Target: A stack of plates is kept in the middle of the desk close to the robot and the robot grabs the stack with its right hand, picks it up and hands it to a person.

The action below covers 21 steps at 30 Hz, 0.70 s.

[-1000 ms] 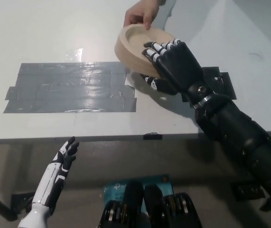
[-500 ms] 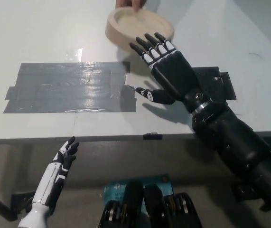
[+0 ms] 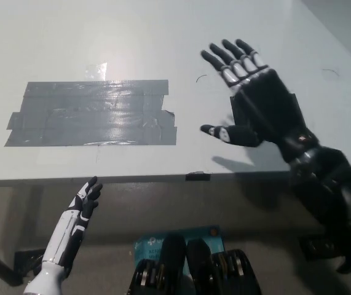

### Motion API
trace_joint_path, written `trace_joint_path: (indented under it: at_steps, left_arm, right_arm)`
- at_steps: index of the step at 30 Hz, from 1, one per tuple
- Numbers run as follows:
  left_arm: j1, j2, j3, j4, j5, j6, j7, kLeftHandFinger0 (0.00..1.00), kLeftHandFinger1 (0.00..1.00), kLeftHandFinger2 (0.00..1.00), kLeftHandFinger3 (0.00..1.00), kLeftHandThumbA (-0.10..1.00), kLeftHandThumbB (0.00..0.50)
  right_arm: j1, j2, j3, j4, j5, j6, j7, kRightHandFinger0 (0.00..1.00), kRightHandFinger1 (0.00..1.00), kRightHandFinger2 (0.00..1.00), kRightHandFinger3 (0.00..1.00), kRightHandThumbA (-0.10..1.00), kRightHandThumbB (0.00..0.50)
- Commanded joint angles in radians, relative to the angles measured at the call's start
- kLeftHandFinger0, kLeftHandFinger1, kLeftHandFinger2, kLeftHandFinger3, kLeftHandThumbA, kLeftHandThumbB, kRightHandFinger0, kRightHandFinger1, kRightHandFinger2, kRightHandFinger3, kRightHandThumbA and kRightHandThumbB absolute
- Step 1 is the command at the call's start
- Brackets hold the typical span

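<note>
We saw the black right hand (image 3: 253,98) spread open and empty above the worktop (image 3: 101,49), the white left hand (image 3: 80,212) open below its edge.

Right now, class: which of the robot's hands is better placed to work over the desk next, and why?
The right hand: it hovers open above the desk, while the left hand rests open below the desk's edge.

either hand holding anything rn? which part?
Nothing held. The right hand is open over the desk, fingers spread; the left hand is open below the desk edge.
</note>
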Motion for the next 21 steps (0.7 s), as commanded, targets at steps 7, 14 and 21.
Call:
trace_joint_path:
  at_steps: [7,14,21]
  left_arm:
    - [-0.004,0.008,0.002,-0.017,-0.002,-0.013,-0.004,1.0,1.0,1.0,1.0,1.0,0.0]
    - [0.039,0.0,-0.006,-0.017,-0.002,-0.028,-0.002,1.0,1.0,1.0,1.0,1.0,0.003]
    - [0.09,-0.005,-0.007,-0.025,0.0,-0.04,0.005,1.0,1.0,1.0,1.0,1.0,0.006]
  right_arm:
    - [0.485,-0.038,-0.165,-0.73,0.281,0.09,0.078,1.0,1.0,1.0,1.0,0.94,0.391]
    - [0.699,0.093,-0.171,-0.499,0.461,-0.008,0.0,1.0,1.0,1.0,1.0,1.0,0.331]
    - [0.776,0.198,-0.206,-0.319,0.608,0.001,0.046,1.0,1.0,1.0,1.0,1.0,0.333]
